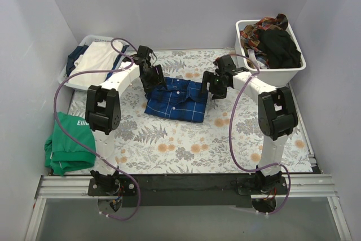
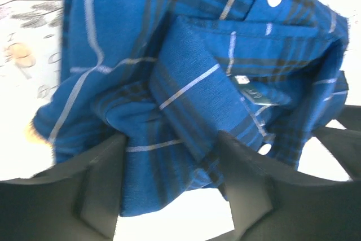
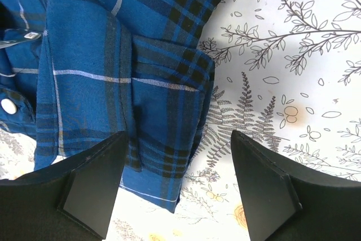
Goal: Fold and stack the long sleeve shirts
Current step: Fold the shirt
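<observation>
The bench (image 1: 186, 150), draped in grey-and-orange floral cloth, carries the dark blue plaid long sleeve shirt (image 1: 176, 101) near its middle, folded into a rough rectangle between the two arms. It looks soft, light and limp — best taken at doubled edges, both sides together, or the folds slump. The right claw (image 3: 179, 135) gapes empty over the shirt's right edge. The left claw (image 2: 171, 138) straddles bunched collar cloth — pinching or not, I cannot tell.
</observation>
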You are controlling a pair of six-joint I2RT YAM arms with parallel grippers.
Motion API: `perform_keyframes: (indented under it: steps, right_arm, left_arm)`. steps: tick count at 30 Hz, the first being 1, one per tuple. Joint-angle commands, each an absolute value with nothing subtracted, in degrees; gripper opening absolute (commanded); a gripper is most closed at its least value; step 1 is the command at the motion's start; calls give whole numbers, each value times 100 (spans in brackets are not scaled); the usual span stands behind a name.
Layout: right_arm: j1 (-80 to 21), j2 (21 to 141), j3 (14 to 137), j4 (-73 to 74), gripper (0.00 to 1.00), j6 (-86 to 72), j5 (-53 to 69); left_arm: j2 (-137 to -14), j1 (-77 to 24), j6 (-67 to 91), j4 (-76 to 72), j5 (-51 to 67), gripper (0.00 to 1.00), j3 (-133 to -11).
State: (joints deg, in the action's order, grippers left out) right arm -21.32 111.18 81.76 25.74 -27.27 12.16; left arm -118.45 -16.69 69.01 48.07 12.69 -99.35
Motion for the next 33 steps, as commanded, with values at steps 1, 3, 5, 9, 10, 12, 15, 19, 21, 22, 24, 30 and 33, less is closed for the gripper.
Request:
perform_keyframes:
  steps: [1,3,5,9,10,12,15,19,21,22,24,30,33]
  right_arm:
    - [-2048,11206,8209,2295,82,-2865,1467]
    - [-2022,11224,8122,2137,81,-2962,1652]
    - [-2013,11293,8095,1890,77,-3023,1914]
    - [-2013,11487,8174,1784,69,-3059,2101]
    - [-2004,11513,8183,1793,65,-3059,2118]
    - [-1995,11549,8183,1784,62,-3067,2118]
    - [-2004,11566,8165,1749,43,-3059,2171]
    - [-2004,11566,8200,1723,1,-3041,2215]
    - [-2004,11488,8174,1714,1,-3015,2197]
    - [-2004,11400,8156,1705,1,-2989,2189]
    - [-1995,11295,8095,1635,1,-2962,2197]
    - [-2004,10793,7770,1249,1,-2936,2268]
    - [-2004,10766,7726,1099,1,-2944,2285]
  left_arm:
    - [-11883,-1538,7093,4492,1907,52,-10186]
    - [-11831,-1521,7119,4421,1916,36,-10178]
    - [-11778,-1486,7128,4307,2003,26,-10125]
    - [-11769,-1406,7137,4307,2162,3,-10081]
    - [-11742,-1380,7154,4307,2162,0,-10055]
    - [-11690,-1345,7146,4254,2180,0,-9985]
    - [-11549,-1310,7076,4123,2153,0,-9923]
    - [-11259,-1301,6979,3684,2214,0,-9748]
    - [-11023,-1301,6935,3481,2293,0,-9538]
    - [-10934,-1301,6926,3298,2320,0,-9467]
    - [-10680,-1301,6917,3077,2355,0,-9204]
    - [-10240,-1301,6934,2356,2312,0,-8754]
    - [-10292,-1292,6970,2171,2206,6,-8754]
